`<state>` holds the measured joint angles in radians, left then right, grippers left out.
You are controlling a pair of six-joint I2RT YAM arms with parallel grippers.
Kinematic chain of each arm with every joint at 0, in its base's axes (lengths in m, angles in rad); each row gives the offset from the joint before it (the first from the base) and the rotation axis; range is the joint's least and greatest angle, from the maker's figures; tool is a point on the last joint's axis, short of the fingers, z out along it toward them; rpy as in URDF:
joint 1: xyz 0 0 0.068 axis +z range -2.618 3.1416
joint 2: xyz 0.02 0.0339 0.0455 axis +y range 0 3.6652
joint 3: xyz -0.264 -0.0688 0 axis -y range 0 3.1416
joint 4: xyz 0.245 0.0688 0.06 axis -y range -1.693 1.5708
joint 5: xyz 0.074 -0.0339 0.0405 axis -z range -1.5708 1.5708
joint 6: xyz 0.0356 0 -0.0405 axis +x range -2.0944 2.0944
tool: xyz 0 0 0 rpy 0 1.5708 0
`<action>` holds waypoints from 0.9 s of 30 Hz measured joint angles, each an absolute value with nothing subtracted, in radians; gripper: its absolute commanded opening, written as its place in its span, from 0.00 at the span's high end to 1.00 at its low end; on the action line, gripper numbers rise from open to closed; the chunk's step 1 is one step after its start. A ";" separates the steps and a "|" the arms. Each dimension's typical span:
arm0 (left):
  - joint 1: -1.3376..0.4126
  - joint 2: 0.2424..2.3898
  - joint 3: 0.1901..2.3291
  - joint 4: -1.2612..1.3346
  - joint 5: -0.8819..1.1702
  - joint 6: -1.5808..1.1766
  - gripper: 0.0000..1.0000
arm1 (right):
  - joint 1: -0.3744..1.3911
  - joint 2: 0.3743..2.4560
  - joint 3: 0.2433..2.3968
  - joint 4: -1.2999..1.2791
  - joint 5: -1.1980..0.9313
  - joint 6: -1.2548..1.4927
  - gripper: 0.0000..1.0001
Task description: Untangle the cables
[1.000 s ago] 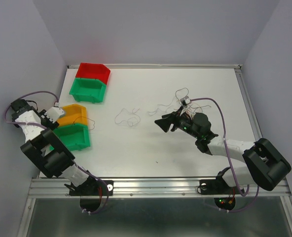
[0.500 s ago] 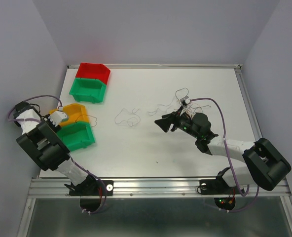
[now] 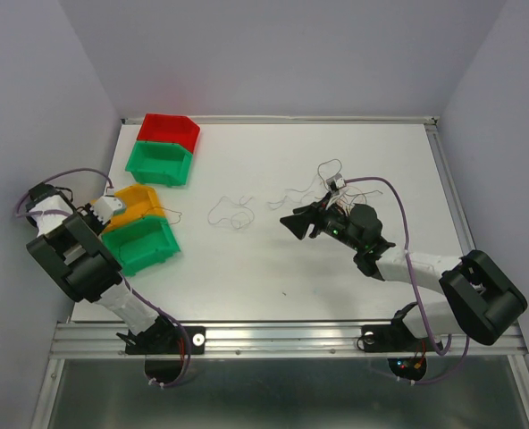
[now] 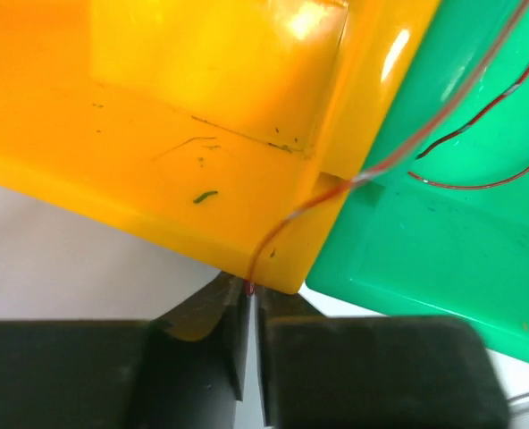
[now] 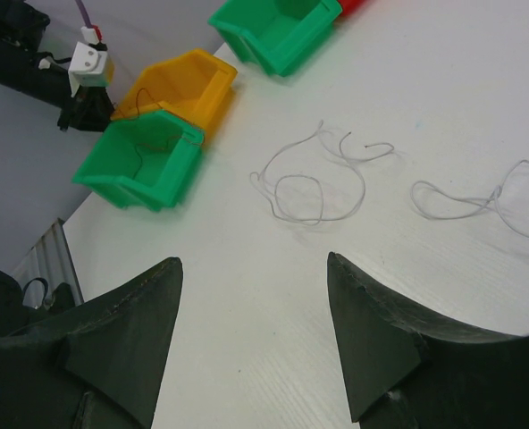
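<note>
Thin cables lie scattered about. A whitish loop rests mid-table, and more pale strands lie to its right. A red cable runs over the corner of the yellow bin into the near green bin. My left gripper is shut on this red cable's end at the yellow bin's corner. My right gripper hovers open over bare table, short of the whitish loop, with nothing in it.
A red bin and a second green bin stand at the back left. The yellow bin and near green bin sit at the left edge, close to the wall. Purple arm cabling arcs over the right arm.
My left gripper has closed on the red cable beside the yellow bin. The yellow and near green bins have shifted slightly rightward. The right arm has not moved.
</note>
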<state>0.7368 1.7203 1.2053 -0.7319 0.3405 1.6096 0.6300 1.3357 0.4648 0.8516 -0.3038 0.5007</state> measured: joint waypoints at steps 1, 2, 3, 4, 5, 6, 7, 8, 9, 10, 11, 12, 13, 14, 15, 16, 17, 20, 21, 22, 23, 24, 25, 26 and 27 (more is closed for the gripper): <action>0.736 1.720 1.207 -0.730 0.351 1.610 0.94 | 0.630 1.336 0.465 0.852 -0.304 0.501 0.29; 0.735 1.720 1.207 -0.730 0.366 1.607 1.00 | 0.630 1.336 0.465 0.852 -0.304 0.501 0.29; 0.735 1.720 1.208 -0.729 0.385 1.606 1.00 | 0.630 1.336 0.465 0.852 -0.304 0.501 0.29; 0.735 1.720 1.209 -0.729 0.399 1.606 1.00 | 0.630 1.336 0.465 0.852 -0.304 0.501 0.29; 0.735 1.720 1.209 -0.728 0.413 1.605 1.00 | 0.630 1.336 0.465 0.852 -0.304 0.501 0.29; 0.735 1.720 1.211 -0.729 0.424 1.604 1.00 | 0.630 1.336 0.465 0.852 -0.304 0.501 0.29; 0.735 1.719 1.211 -0.729 0.431 1.604 1.00 | 0.630 1.336 0.465 0.852 -0.304 0.501 0.29; 0.735 1.718 1.213 -0.730 0.442 1.604 1.00 | 0.630 1.336 0.465 0.852 -0.304 0.501 0.29; 0.735 1.717 1.214 -0.731 0.445 1.604 1.00 | 0.630 1.336 0.465 0.851 -0.304 0.501 0.29; 0.735 1.714 1.216 -0.734 0.448 1.604 1.00 | 0.630 1.336 0.465 0.851 -0.304 0.501 0.29; 0.735 1.710 1.217 -0.736 0.449 1.604 1.00 | 0.630 1.336 0.465 0.851 -0.304 0.501 0.29; 0.735 1.704 1.218 -0.738 0.448 1.604 1.00 | 0.630 1.336 0.465 0.851 -0.304 0.501 0.29; 0.735 1.697 1.218 -0.738 0.448 1.604 1.00 | 0.630 1.336 0.465 0.851 -0.304 0.501 0.29; 0.735 1.685 1.218 -0.738 0.447 1.603 1.00 | 0.630 1.336 0.465 0.851 -0.304 0.501 0.29; 0.735 1.677 1.218 -0.738 0.445 1.603 1.00 | 0.631 1.336 0.465 0.850 -0.304 0.501 0.29; 0.735 1.657 1.218 -0.739 0.443 1.602 1.00 | 0.631 1.336 0.465 0.850 -0.304 0.501 0.29; 0.735 1.642 1.219 -0.741 0.442 1.602 1.00 | 0.631 1.336 0.465 0.849 -0.304 0.501 0.29; 0.735 1.593 1.223 -0.765 0.434 1.603 1.00 | 0.631 1.336 0.465 0.844 -0.305 0.501 0.29; 0.735 1.581 1.224 -0.774 0.432 1.603 1.00 | 0.631 1.336 0.465 0.844 -0.305 0.501 0.29; 0.735 1.559 1.225 -0.785 0.425 1.602 1.00 | 0.631 1.336 0.465 0.844 -0.305 0.501 0.29; 0.735 1.546 1.225 -0.792 0.418 1.602 1.00 | 0.631 1.336 0.465 0.844 -0.305 0.501 0.29; 0.735 1.526 1.225 -0.806 0.406 1.600 1.00 | 0.631 1.336 0.465 0.844 -0.305 0.501 0.29; 0.735 1.511 1.225 -0.817 0.397 1.598 1.00 | 0.631 1.336 0.465 0.844 -0.305 0.501 0.29; 0.735 1.498 1.225 -0.826 0.386 1.596 1.00 | 0.631 1.336 0.465 0.844 -0.305 0.501 0.29; 0.735 1.475 1.225 -0.842 0.375 1.595 1.00 | 0.631 1.336 0.465 0.844 -0.305 0.501 0.29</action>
<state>0.7349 1.4754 1.2251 -0.8421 0.3748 1.5951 0.6312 1.3357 0.4648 0.8436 -0.3050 0.5007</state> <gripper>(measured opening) 0.026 0.709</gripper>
